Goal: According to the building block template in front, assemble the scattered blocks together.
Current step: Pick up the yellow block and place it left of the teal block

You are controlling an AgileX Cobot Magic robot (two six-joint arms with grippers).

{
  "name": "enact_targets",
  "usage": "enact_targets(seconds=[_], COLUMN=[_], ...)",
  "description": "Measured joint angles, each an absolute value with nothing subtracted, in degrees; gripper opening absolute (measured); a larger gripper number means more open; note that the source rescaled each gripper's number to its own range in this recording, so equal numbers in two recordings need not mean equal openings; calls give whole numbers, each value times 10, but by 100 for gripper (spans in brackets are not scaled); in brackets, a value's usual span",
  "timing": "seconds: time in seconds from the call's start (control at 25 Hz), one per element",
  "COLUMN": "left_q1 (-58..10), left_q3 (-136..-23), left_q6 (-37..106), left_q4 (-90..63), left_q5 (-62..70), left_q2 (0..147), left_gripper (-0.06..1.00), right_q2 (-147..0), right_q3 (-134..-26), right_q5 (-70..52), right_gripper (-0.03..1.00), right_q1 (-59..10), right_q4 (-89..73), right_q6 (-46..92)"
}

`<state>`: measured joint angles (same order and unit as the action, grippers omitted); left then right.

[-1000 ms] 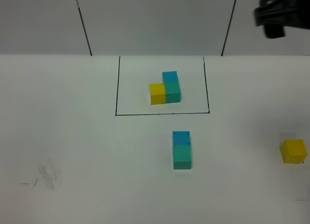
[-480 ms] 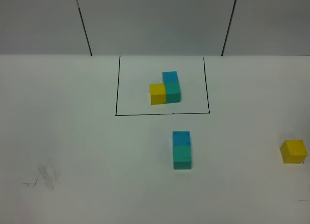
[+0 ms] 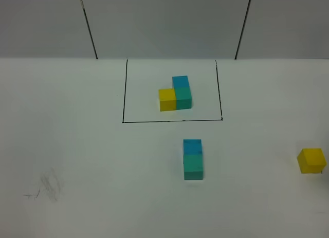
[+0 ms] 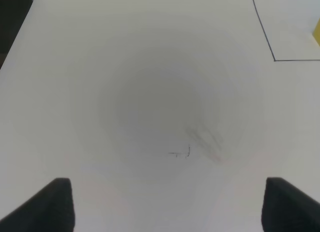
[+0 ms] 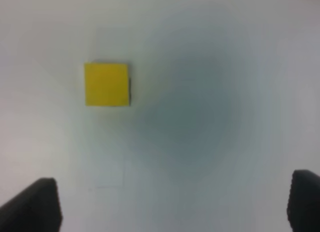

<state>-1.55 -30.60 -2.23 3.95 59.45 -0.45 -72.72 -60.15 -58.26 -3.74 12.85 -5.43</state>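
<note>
The building block template (image 3: 175, 94) is an L of yellow, teal-green and blue cubes inside a black-outlined rectangle (image 3: 123, 94). Of the scattered blocks, the sky blue cube (image 3: 192, 146) touches the far side of the teal-green cube (image 3: 193, 166) in front of the rectangle. The yellow cube (image 3: 311, 160) sits alone at the far right. It also shows in the right wrist view (image 5: 106, 84), ahead of my open, empty right gripper (image 5: 170, 204). My left gripper (image 4: 169, 207) is open and empty over bare table. Neither gripper shows in the exterior high view.
A pencil smudge (image 3: 49, 186) marks the white table at the front left; it also shows in the left wrist view (image 4: 200, 142). The rectangle's corner line (image 4: 274, 60) and a yellow sliver (image 4: 317, 31) show at that view's edge.
The right arm, seen at the upper right one second ago, has left the exterior high view. The blocks have not moved.
</note>
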Motion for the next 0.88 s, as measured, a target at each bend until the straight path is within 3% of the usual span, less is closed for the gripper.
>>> enact_targets(seconds=[0.24,0.88], left_q1=[-15,-15], left_q3=[-306,-306], left_q6=[-22,-23], left_q4=[39,39], left_q5=[594,594], left_q2=[-4,-4], left_gripper=[71,71], right_q2=[-735,-910], right_q3=[-548,-547], right_q5=[-489,-384], right_gripper=[99,99], right_q1=[-37,-31], right_q4=[110,77], right_q6=[-69,-86])
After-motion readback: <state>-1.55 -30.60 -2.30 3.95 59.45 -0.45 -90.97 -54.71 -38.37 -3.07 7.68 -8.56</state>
